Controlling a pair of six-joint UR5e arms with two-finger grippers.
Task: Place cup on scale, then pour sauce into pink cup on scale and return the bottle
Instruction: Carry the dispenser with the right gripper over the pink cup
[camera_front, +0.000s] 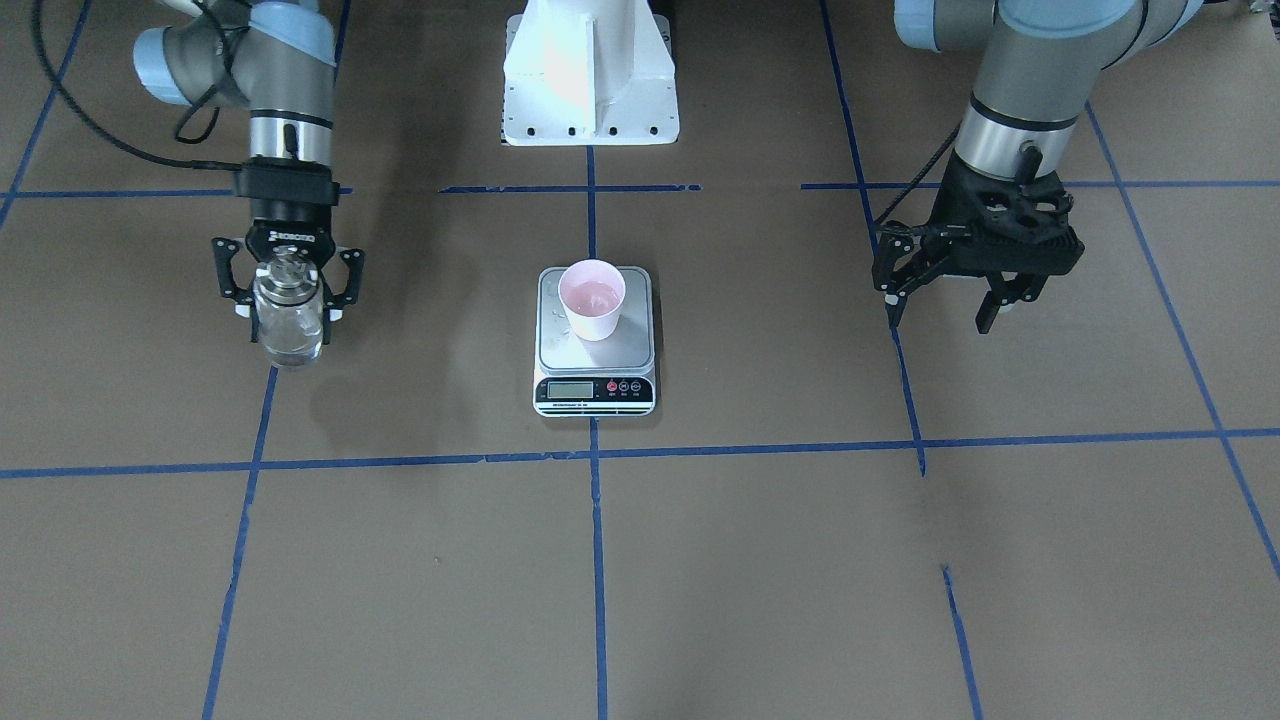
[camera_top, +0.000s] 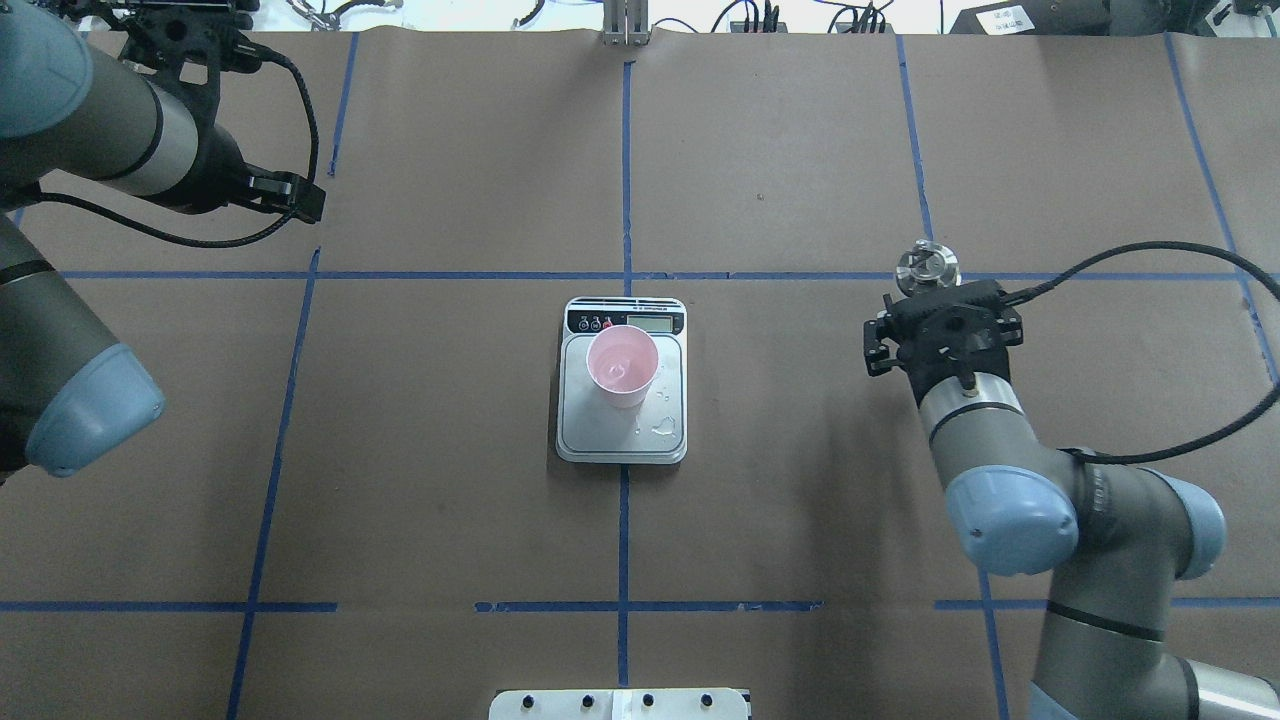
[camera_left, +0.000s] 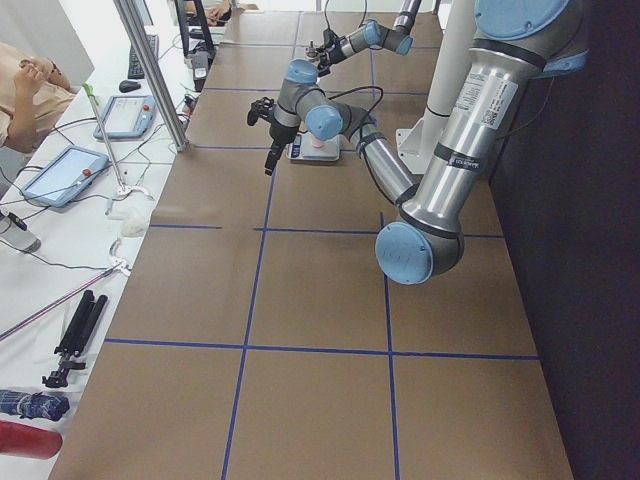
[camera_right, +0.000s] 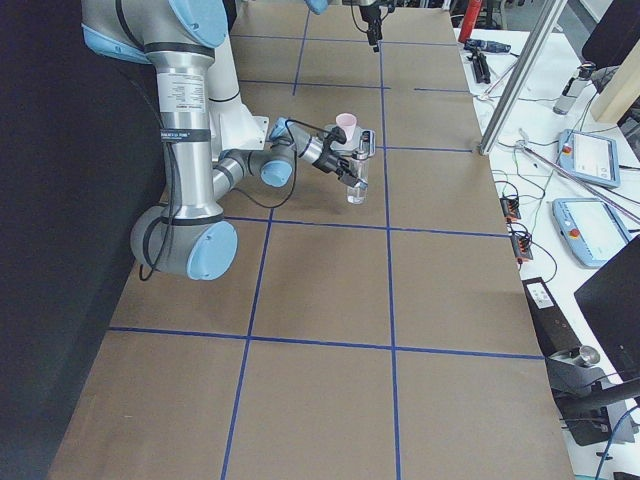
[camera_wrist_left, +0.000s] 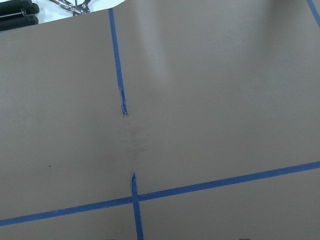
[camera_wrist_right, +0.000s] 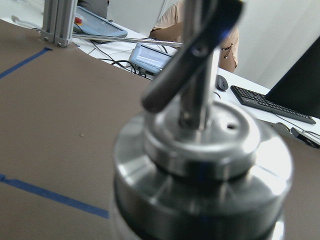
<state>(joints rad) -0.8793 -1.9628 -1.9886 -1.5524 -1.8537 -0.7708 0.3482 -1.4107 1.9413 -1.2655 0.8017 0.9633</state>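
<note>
Several droplets (camera_top: 662, 428): on scale (camera_top: 575, 440) platform, near-right corner.
Cup (camera_top: 622, 368): upright on scale, centre; sauce (camera_top: 618, 360) glints inside.
Bottle (camera_front: 289, 340): upright, right of scale.
Right gripper (camera_front: 288, 312): closed on Bottle, holding it.
Left gripper (camera_front: 938, 305): far left, fingers spread, empty.

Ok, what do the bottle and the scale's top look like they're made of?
Bottle: probably clear glass, see-through with bright glints. Its collar: polished metal, mirror-like reflections. Scale platform: likely brushed steel, a dull silver sheen; the front strip looks like black plastic.
</note>
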